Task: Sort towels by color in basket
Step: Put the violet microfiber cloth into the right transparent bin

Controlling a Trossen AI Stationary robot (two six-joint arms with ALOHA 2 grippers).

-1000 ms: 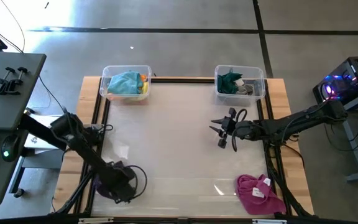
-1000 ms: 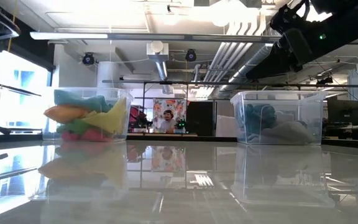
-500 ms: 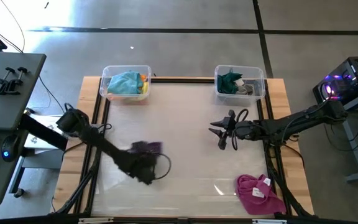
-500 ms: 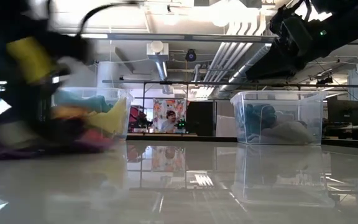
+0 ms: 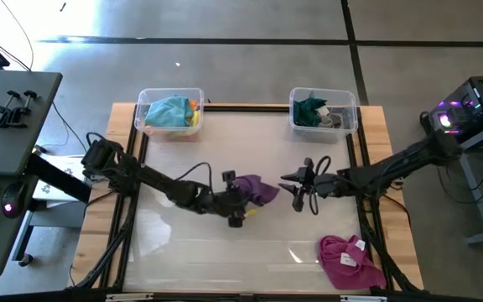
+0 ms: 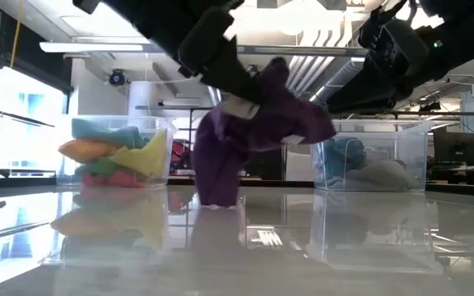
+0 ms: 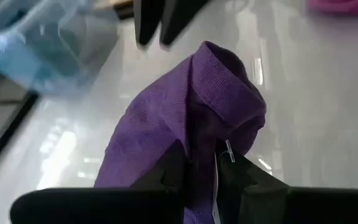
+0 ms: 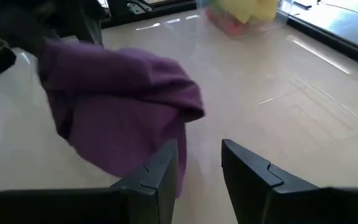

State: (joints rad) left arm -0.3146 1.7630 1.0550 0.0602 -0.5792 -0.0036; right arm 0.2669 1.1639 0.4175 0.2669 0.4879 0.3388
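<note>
Purple towel (image 5: 254, 190) hung at the middle of the counter (image 5: 250, 243), pinched in the left hand (image 5: 236, 201), its lower end touching the glossy top in the low view. Just beside it the right hand (image 5: 294, 184) faced the cloth with its fingers (image 8: 251, 174) spread apart. Far along the counter, the left bin (image 5: 169, 112) held light blue, yellow and orange cloths, the right bin (image 5: 324, 110) dark teal and grey. A magenta towel (image 5: 349, 261) lay near the front right corner.

The left tool (image 5: 240, 201) has swung the purple towel (image 5: 254, 190) from the near-left corner to table centre.
</note>
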